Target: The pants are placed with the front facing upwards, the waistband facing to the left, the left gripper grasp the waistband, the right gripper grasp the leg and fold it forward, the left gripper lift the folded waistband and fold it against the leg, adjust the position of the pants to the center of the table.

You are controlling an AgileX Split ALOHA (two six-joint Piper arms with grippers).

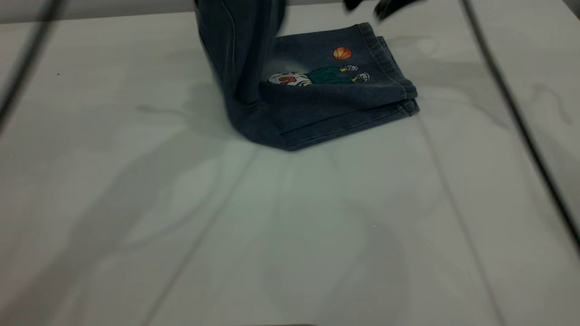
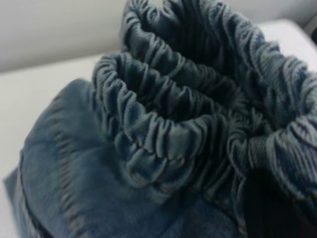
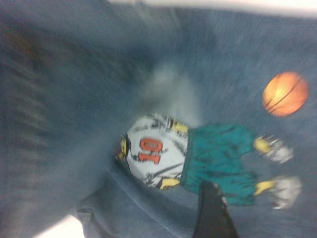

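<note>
The blue denim pants [image 1: 335, 97] lie folded lengthwise at the far middle of the white table [image 1: 290, 226], with the basketball print [image 1: 342, 53] facing up. Their left part [image 1: 238, 54] hangs upright and runs out of the top of the exterior view. In the left wrist view the ruched waistband [image 2: 163, 124] fills the picture. My left gripper is shut on it, and one dark finger [image 2: 270, 208] shows against the cloth. My right gripper [image 1: 368, 6] hovers open just above the leg hems at the far edge. One fingertip [image 3: 212, 210] shows over the printed figure [image 3: 198, 158], holding nothing.
A dark cable crosses the table on the right, and another [image 1: 25, 63] crosses the far left. Bare tabletop stretches from the pants to the near edge.
</note>
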